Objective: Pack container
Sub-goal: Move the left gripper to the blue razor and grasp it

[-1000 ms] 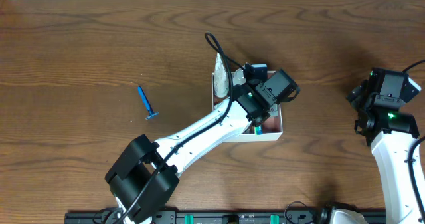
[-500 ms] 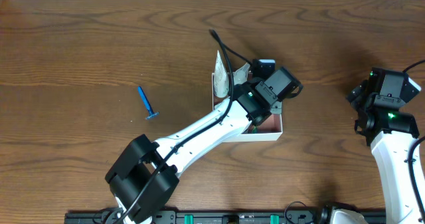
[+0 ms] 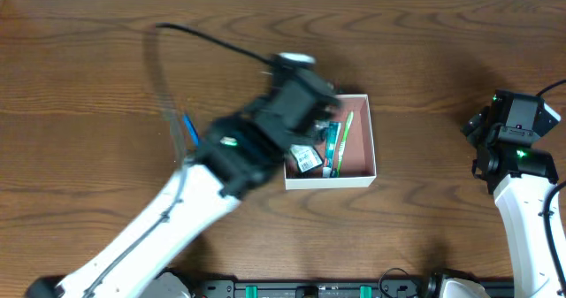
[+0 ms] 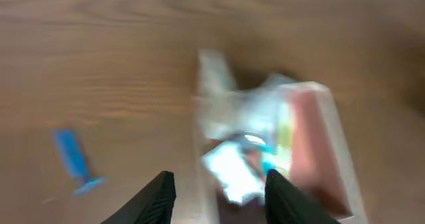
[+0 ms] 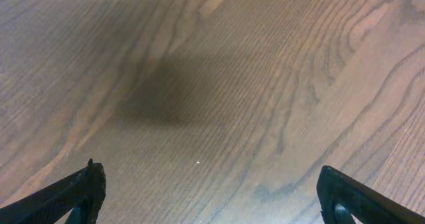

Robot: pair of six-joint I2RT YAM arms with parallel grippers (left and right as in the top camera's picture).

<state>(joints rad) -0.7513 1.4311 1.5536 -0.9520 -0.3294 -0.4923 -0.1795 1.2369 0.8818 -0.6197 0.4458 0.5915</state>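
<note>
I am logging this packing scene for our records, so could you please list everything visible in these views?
shallow square cardboard box: one, white walls, pink-brown inside, table centre
green toothbrush: one, inside box
slim teal packet: one, beside toothbrush
white sachet: one, box's near-left corner
whitish crumpled wrapper: one, blurred, box's far-left edge
blue plastic razor: one, on table left of box
brown wooden table: one
left arm: white and black, blurred, over box's left side; left claw open, empty
right arm: white and black, far right; right claw open, empty
</note>
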